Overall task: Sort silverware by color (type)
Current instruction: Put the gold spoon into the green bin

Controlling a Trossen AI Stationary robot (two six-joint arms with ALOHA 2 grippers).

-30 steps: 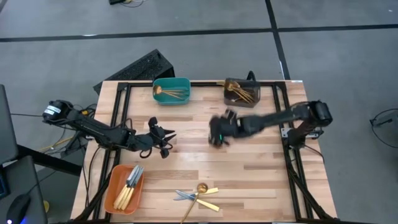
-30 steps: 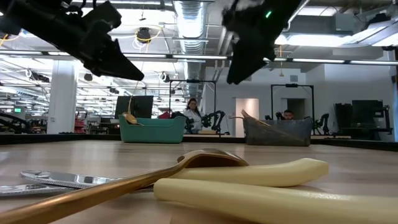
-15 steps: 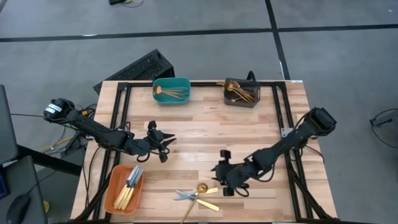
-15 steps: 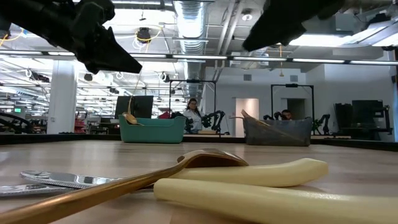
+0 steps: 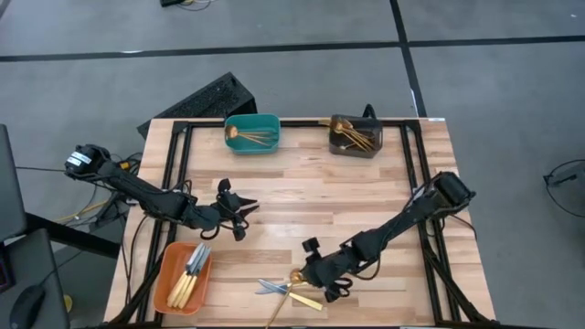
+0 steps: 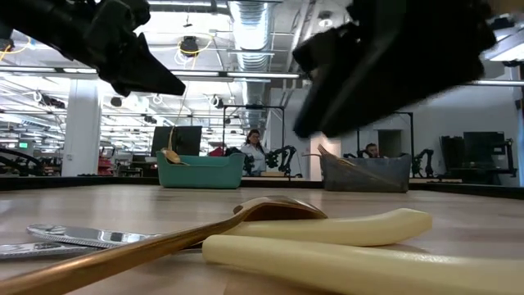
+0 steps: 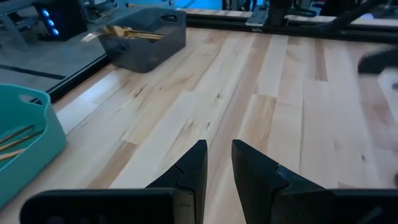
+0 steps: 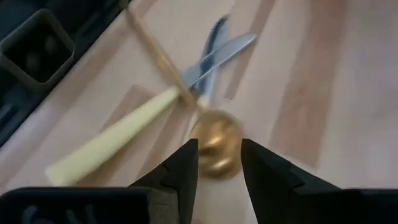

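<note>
Near the bench's front edge: right claw point(image 5: 315, 274) is low over the loose pile, its fingers point(image 8: 186, 163) parted a little on either side of the gold spoon's bowl, nothing gripped.
Gold spoon point(image 8: 214, 148): lies flat on the bench point(image 5: 302, 196), bowl toward the right claw, long handle running off to the front edge.
Knives point(image 5: 274, 287): two with silver blades and pale handles, crossed under and beside the spoon, touching it.
Left claw point(image 5: 239, 208): hovers above the bench's left middle, fingers narrow with only a slim gap, holding nothing.
Orange bin point(image 5: 183, 277): front left corner, several pale-handled knives lying in it, just in front of the left claw.
Teal bin point(image 5: 252, 133): back edge, gold pieces inside.
Dark grey bin point(image 5: 356, 135): back edge, right of the teal one, more gold pieces inside.
Room beyond: two people point(image 6: 253, 147) sit far behind the bins.
</note>
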